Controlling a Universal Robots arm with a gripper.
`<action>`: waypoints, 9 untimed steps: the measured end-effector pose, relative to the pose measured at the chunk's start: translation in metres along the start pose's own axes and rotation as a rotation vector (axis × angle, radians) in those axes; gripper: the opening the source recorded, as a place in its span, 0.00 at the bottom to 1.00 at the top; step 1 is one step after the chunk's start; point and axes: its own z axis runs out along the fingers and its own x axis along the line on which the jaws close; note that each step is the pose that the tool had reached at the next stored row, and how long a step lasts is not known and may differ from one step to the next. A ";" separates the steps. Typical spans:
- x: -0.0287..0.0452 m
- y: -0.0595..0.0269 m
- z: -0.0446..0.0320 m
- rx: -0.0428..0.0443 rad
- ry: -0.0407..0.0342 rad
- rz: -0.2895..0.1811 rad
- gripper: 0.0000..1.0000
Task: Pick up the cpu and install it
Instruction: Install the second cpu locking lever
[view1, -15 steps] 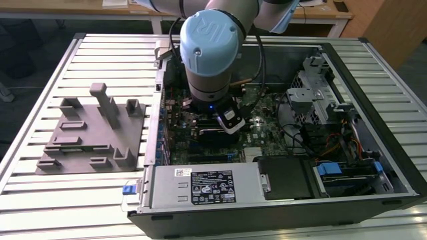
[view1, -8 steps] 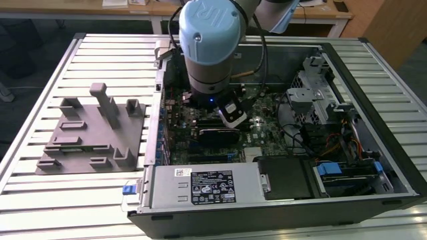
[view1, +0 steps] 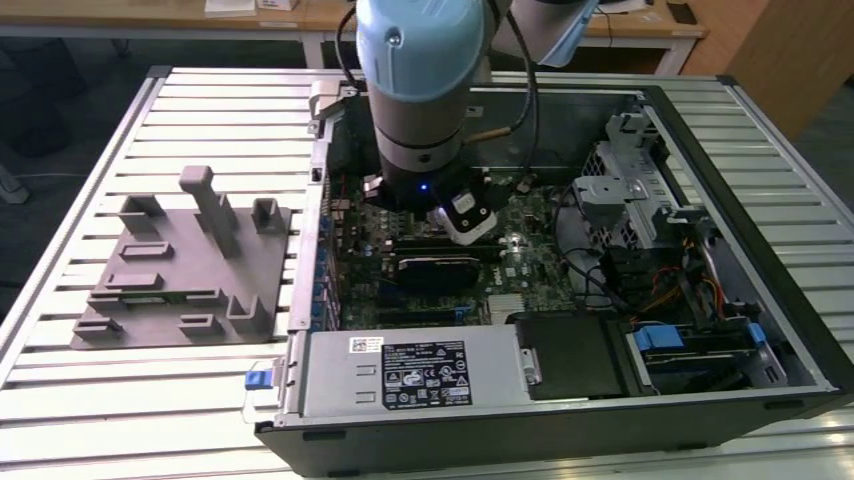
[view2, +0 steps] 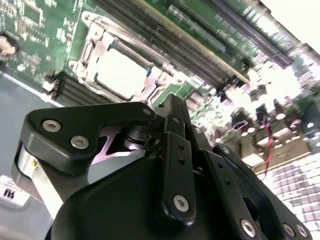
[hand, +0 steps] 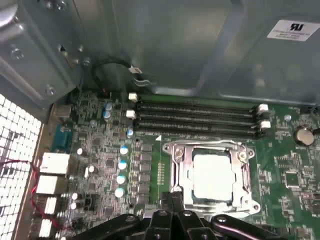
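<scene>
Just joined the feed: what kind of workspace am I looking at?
Probably a lab or workshop bench for PC assembly: an open computer case lies on a slatted metal table, beside a grey fixture plate, with wooden desks behind.

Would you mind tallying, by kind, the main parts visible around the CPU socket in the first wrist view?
Cpu, seated inside the metal socket frame: 1
Long black memory slots, lying side by side beyond the socket: 4
Round silver coin battery: 1
Light-blue-topped capacitors beside the socket: 7
Total: 13
</scene>
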 end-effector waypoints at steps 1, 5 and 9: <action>0.0000 0.0004 0.0001 0.0195 0.0010 -0.001 0.11; -0.0025 0.0018 0.0008 0.0673 0.0028 -0.001 0.11; -0.0119 0.0033 0.0020 0.0732 0.0025 0.001 0.11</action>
